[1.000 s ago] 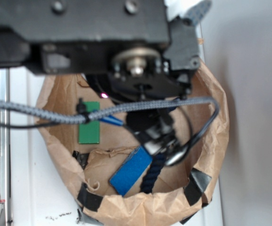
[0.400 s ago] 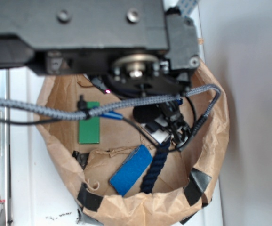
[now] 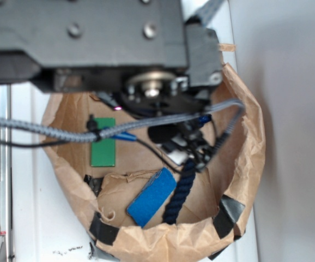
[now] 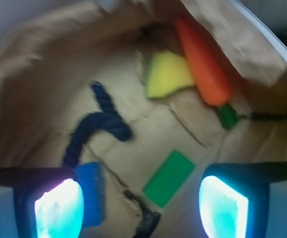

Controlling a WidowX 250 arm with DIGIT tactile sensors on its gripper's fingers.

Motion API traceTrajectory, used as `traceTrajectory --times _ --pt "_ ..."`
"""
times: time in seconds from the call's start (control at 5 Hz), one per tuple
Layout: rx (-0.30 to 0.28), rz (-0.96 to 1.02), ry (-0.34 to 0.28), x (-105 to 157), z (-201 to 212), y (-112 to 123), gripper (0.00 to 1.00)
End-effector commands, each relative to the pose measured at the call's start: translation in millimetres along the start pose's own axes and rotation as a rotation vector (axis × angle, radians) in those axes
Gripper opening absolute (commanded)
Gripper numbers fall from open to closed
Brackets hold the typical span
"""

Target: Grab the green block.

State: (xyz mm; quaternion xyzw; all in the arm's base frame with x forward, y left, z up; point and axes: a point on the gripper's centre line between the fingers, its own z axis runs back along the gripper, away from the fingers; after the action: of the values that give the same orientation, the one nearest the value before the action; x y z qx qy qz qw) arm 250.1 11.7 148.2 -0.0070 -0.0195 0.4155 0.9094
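Brown paper bag (image 4: 44, 64) as landmark, patched at its rim with black tape (image 3: 231, 210). Inside it: plain bright green block (image 4: 169, 178); blue block (image 3: 151, 196); dark navy twisted rope (image 4: 96, 128); yellow sponge wedge (image 4: 167, 75); orange carrot (image 4: 203, 62) with green stem end. Gripper (image 4: 141, 203) fingertips glow pale cyan on dark casing. Grey-flecked braided cable (image 3: 48, 131) crosses above the bag.

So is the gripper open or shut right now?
Open: in the wrist view the gripper has its fingertips spread wide, with the green block lying untouched between them.

The green block (image 4: 169, 178) lies flat at lower centre, between the spread gripper (image 4: 141, 204) fingers, touching neither.
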Motion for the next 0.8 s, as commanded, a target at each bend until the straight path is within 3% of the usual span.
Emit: traceTrajectory --times 0.0,0.6 --pt "0.006 0.225 -0.013 -0.6 -24.4 19.7 1.0" --pt "-0.044 0.236 -0.085 -15.6 -80.1 -8.8 1.0"
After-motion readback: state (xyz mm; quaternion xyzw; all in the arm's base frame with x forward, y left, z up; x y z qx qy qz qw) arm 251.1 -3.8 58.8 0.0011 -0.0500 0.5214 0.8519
